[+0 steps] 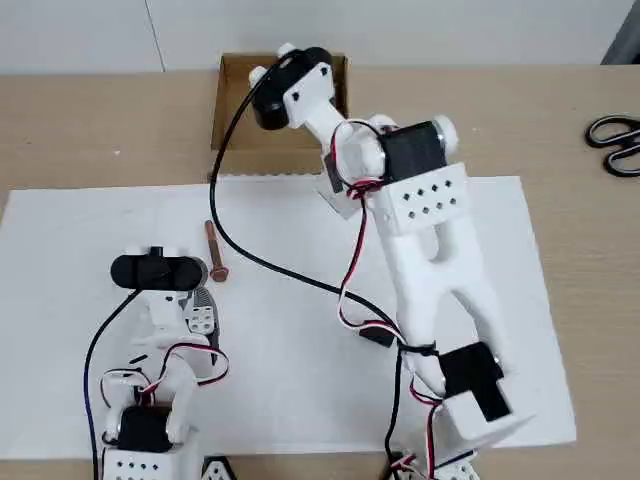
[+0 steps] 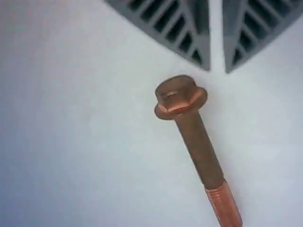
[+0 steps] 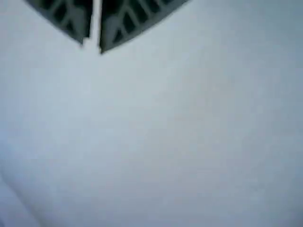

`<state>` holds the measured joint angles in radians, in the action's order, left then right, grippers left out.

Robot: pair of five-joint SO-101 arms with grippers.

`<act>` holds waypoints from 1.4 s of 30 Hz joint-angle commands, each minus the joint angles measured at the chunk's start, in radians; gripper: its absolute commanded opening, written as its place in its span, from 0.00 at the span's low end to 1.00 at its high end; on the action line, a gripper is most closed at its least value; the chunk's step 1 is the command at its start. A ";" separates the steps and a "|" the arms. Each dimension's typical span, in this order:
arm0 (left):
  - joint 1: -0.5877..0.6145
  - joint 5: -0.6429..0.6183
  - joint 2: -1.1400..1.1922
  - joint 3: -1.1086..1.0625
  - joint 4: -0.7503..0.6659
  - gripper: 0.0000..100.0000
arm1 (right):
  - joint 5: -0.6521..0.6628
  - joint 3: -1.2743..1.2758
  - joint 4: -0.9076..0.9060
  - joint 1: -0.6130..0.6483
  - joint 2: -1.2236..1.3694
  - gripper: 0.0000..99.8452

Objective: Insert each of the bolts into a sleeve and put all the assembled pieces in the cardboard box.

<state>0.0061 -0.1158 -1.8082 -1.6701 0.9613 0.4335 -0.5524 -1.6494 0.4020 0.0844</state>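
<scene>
Up close, my left claw (image 2: 216,64) is pinched nearly together and holds nothing. Its tips sit just beside the head of the bolt (image 2: 189,132). From above, the bolt lies on the white paper (image 1: 300,400) at 12 o'clock from that claw, head end closest, its long side running 12 to 6. My right claw (image 3: 94,40) is pinched nearly together too, empty, well apart from the bolt. I think left should grab. The cardboard box (image 1: 232,110) sits at 12 o'clock on the table (image 1: 560,100); my right arm hides most of its inside.
</scene>
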 commanded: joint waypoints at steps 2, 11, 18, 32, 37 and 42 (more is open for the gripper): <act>-0.002 0.000 -0.012 0.005 -0.017 0.01 | -0.011 -0.040 -0.030 -0.051 -0.139 0.01; -0.003 0.000 -0.012 0.005 -0.015 0.01 | 0.143 0.542 -0.018 -0.062 -0.519 0.03; -0.005 0.000 -0.012 0.007 -0.014 0.01 | 0.216 0.954 0.051 -0.061 -0.684 0.21; -0.002 -0.002 -0.012 0.007 -0.011 0.01 | 0.384 1.255 0.194 0.028 -0.800 0.22; 0.000 -0.002 -0.012 0.007 -0.009 0.01 | 0.410 1.333 0.295 0.031 -0.792 0.22; 0.000 -0.002 -0.012 0.008 0.002 0.01 | 0.427 1.405 0.380 0.030 -0.791 0.22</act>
<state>0.0061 -0.1158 -1.8082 -1.6701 0.9613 0.8508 0.8393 -1.3149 0.4312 -0.6935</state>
